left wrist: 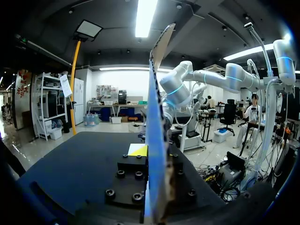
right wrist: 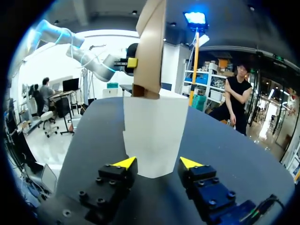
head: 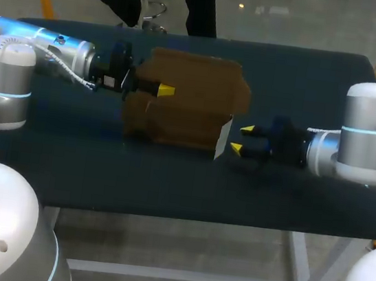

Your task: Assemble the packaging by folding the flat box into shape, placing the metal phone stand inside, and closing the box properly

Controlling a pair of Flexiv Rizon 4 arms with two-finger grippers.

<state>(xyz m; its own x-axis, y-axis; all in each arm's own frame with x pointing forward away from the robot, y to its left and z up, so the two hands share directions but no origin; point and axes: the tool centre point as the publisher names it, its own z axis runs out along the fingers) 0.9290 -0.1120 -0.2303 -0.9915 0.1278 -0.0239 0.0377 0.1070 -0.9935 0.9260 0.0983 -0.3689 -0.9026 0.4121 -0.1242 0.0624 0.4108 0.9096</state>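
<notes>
The brown cardboard box [head: 186,99] stands half folded in the middle of the dark bench [head: 169,179]. The left fingers [head: 167,90] pinch its side wall. The right fingers [head: 247,129] are wide apart and hold nothing, just beside its white flap [head: 223,139].

My left arm [head: 48,46] is stretched level, left gripper [head: 161,90] clamped on the box [head: 195,86] panel. My right arm [head: 369,136] sits low, right gripper [head: 241,138] fingers apart, holding nothing.

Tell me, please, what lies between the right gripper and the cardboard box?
Nothing else. In the right wrist view the white flap of the cardboard box reaches the tips of the open right gripper; the head view shows only bare table there.
</notes>
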